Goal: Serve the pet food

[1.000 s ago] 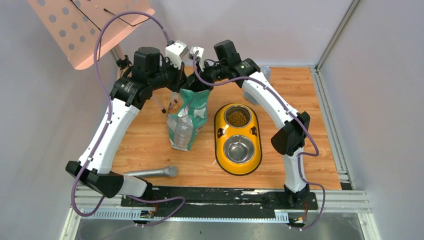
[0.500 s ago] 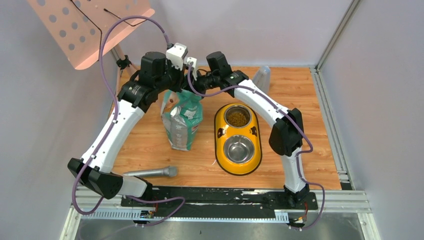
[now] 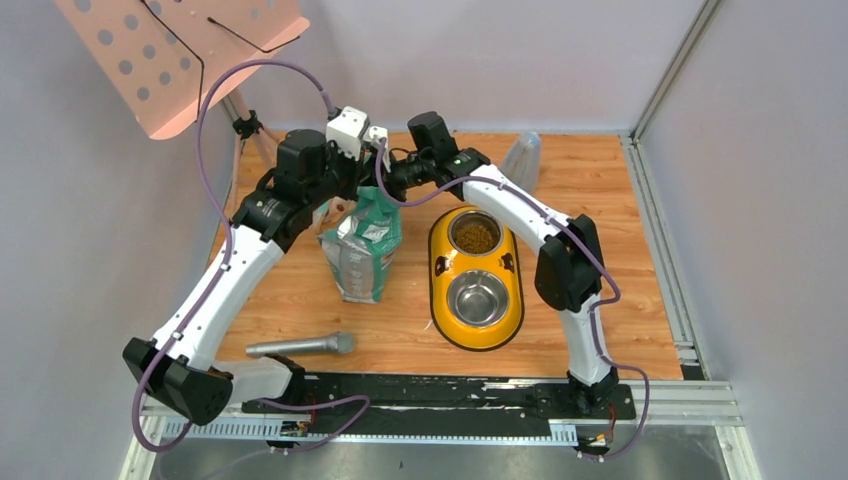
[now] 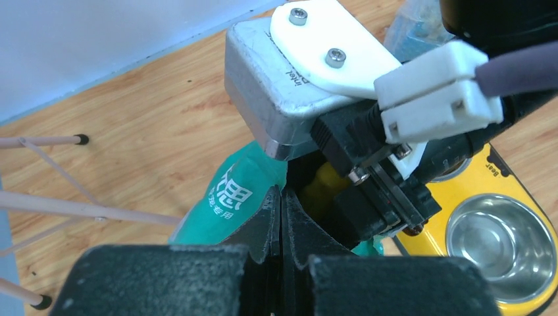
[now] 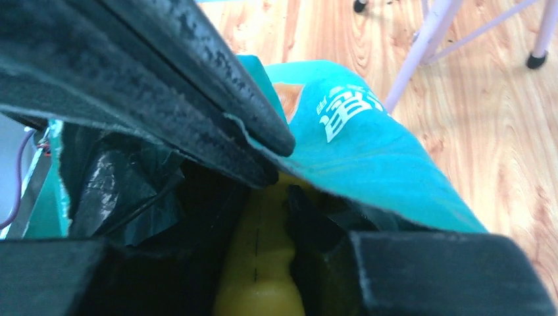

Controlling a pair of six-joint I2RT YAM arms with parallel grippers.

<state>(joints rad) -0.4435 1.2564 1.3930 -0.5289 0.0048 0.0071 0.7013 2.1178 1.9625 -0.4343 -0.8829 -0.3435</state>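
White links [image 3: 215, 300], black joints [image 3: 565, 270], purple cables [image 4: 520, 71], silver screws [image 4: 335, 57]

Overhead view; wrist views sharing bag [image 3: 362, 250]

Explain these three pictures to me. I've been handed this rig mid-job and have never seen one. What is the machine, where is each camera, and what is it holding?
You are looking at two white robot arms bolted at the near edge of a wooden table. The wide picture comes from a fixed camera above and behind them. The other two come from a camera on each wrist.

On the table stand a green bag and a yellow feeder. The feeder has pet food in its far bowl, and its near bowl is empty. A grey rod lies near the arm bases.

The left tool is shut and appears to pinch the bag's rim. The right tool reaches into the bag, closed on the handle of a yellow scoop.
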